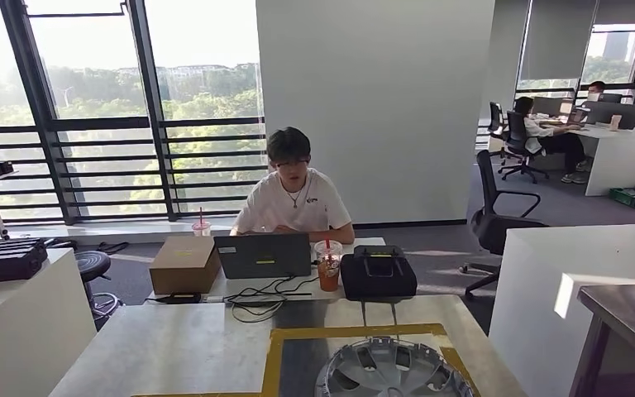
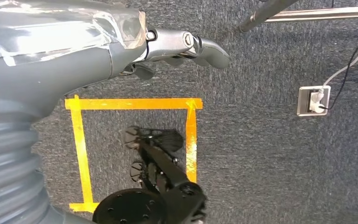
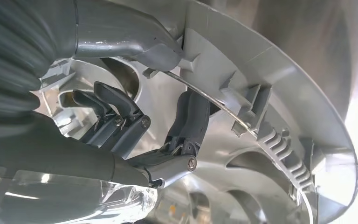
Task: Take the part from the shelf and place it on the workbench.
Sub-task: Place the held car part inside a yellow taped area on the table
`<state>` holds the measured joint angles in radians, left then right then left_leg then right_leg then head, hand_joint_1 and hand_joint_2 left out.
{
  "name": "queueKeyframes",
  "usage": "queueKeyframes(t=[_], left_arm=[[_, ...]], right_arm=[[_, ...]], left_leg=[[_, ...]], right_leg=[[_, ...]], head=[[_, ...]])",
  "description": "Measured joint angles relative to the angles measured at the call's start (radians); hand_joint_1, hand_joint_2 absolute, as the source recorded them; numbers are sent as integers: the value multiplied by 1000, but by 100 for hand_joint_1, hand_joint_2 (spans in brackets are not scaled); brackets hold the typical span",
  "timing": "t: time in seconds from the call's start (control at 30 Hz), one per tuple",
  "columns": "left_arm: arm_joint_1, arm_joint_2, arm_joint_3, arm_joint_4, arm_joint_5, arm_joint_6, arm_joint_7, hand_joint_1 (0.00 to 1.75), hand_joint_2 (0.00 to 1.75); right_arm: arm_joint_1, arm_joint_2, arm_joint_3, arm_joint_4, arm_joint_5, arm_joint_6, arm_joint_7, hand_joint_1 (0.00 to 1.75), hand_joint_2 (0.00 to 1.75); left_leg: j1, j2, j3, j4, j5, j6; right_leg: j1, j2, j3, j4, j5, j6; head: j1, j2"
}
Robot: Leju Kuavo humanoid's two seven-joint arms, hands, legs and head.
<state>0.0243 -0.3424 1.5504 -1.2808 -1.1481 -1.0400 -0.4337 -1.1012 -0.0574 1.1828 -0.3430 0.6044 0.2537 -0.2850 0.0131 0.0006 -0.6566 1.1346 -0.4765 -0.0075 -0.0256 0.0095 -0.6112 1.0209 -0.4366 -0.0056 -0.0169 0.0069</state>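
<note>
Tall windows (image 1: pixel 116 107) with dark frames and horizontal rails fill the far left wall, letting in bright daylight over green trees. Beside them stands a broad plain grey wall (image 1: pixel 376 107). A person (image 1: pixel 293 194) sits behind a laptop (image 1: pixel 263 255) at a table (image 1: pixel 182 347) behind a workbench marked with yellow tape, with a cardboard box (image 1: pixel 184 263), a drink cup (image 1: pixel 328 266) and a black case (image 1: pixel 378 275) near the laptop. A black office chair (image 1: pixel 496 219) stands on the grey carpet to the right. Further back, more people work at white desks (image 1: pixel 624 153). The left wrist view shows dark carpet (image 2: pixel 270 154) with a yellow tape square (image 2: pixel 135 105) and a floor socket (image 2: pixel 313 100).
</note>
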Motion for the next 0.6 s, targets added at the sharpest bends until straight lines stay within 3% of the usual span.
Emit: queueKeyframes(t=[0.07,0.13,0.2,0.23,0.3,0.33,0.37,0.4,0.43,0.53,0.6], left_arm=[[1,0,0,-11,-8,-7,0,0,87],[2,0,0,-19,-18,-11,-3,0,0],[4,-1,0,-26,-31,-13,-6,0,0],[4,-2,0,-30,-38,-14,-8,0,44],[3,-3,0,-36,-52,-12,-13,0,131],[3,-3,0,-37,-58,-11,-16,0,131],[3,-3,0,-37,-62,-10,-20,0,87],[3,-3,0,-39,-65,-10,-23,0,44],[3,-3,0,-40,-68,-9,-26,0,0],[1,-3,0,-43,-74,1,-18,0,0],[0,-3,0,-43,-77,8,-10,0,0]], right_arm=[[-11,-1,-13,6,1,-23,0,87,87],[-18,-4,-26,11,1,-38,0,0,0],[-23,-8,-40,15,1,-48,0,0,0],[-27,-10,-46,17,2,-53,0,0,0],[-35,-15,-58,21,5,-59,1,0,0],[-37,-16,-62,24,7,-60,1,0,0],[-37,-18,-65,27,8,-59,2,0,0],[-37,-20,-68,29,8,-59,3,0,0],[-38,-21,-72,30,10,-59,5,0,0],[-49,-20,-91,32,17,-48,18,0,0],[-56,-16,-103,34,26,-29,31,0,0]], left_leg=[[-4,-1,49,-95,28,6],[-9,-2,58,-111,27,13],[-7,-1,62,-121,36,27],[-6,-1,64,-127,40,35],[-7,-1,65,-132,46,45],[-9,-1,63,-131,47,47],[-10,-2,63,-131,47,48],[-11,-2,62,-131,47,49],[-12,-3,62,-130,48,49],[-16,-3,60,-123,44,44],[-20,-3,56,-117,42,35]], right_leg=[[5,1,-2,0,1,5],[6,2,-4,-3,4,16],[3,0,-10,5,-2,26],[3,0,-22,29,-16,26],[4,-1,-74,142,-68,19],[4,-1,-105,211,-94,17],[5,-1,-129,264,-110,17],[5,-1,-136,283,-112,20],[5,-1,-124,260,-99,25],[6,-4,-19,61,-31,30],[10,-5,14,-1,-14,21]], head=[[0,0],[1,0],[1,0],[2,0],[4,0],[5,0],[6,0],[7,0],[7,0],[8,0],[8,0]])
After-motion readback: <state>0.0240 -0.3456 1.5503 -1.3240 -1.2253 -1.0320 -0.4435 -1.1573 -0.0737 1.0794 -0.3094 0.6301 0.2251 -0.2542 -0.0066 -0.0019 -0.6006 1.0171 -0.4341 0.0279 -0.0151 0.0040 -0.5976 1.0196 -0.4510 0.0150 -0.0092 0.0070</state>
